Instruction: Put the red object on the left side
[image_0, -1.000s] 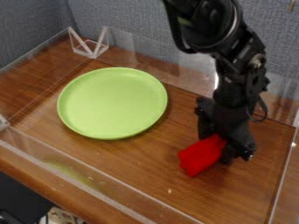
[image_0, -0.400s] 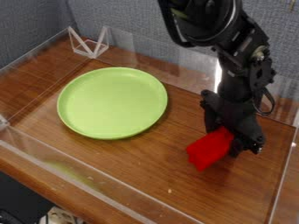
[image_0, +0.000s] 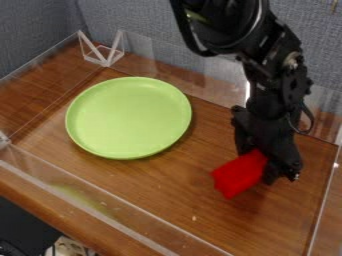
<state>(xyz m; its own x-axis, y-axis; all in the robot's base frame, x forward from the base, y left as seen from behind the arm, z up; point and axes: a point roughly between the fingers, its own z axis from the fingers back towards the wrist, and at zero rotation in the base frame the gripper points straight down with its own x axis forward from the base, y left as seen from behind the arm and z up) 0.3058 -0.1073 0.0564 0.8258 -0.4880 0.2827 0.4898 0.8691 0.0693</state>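
Note:
The red object is a bright red block at the right of the wooden table, to the right of the lime-green plate. Its near end points toward the front edge. My gripper comes down from the black arm above and is shut on the block's far end. The block looks tilted, its gripped end slightly raised. The fingertips are partly hidden by the block and the wrist.
A clear acrylic wall rings the table on all sides. A small white wire stand sits in the far left corner. Bare wood shows in front of the plate.
The gripper and the red block have shifted a little to the right and away from the front edge, with the block's gripped end raised slightly. The plate has stayed put.

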